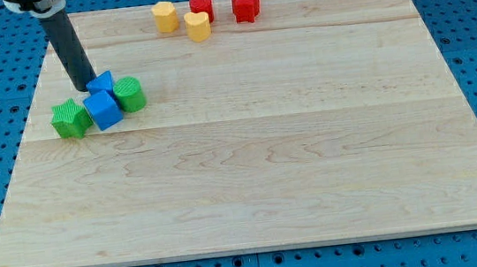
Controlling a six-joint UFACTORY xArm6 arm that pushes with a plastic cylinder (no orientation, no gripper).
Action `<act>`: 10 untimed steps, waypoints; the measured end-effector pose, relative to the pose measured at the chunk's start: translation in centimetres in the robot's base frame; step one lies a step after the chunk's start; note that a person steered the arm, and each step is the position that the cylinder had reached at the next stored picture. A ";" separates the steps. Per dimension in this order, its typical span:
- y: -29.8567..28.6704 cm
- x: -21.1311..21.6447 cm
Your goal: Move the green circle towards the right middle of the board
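The green circle (130,94) sits at the board's left, towards the view's top. It touches a blue cube (104,109) on its left, and a second blue block (101,80) lies just behind that cube. A green star (69,118) sits left of the cube. My tip (87,85) rests on the board beside the rear blue block's left edge, left of and above the green circle, with the blue blocks between them.
At the view's top middle are a yellow block (165,17), a yellow heart (198,26), a red block (201,6) and a red star (245,6). The wooden board (267,148) lies on a blue perforated table.
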State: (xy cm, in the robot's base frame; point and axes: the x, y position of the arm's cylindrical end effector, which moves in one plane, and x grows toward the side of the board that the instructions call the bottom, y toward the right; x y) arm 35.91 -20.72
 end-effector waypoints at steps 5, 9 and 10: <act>18.1 2.7; 22.7 1.0; 26.7 -0.2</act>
State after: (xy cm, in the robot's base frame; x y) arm 35.73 6.01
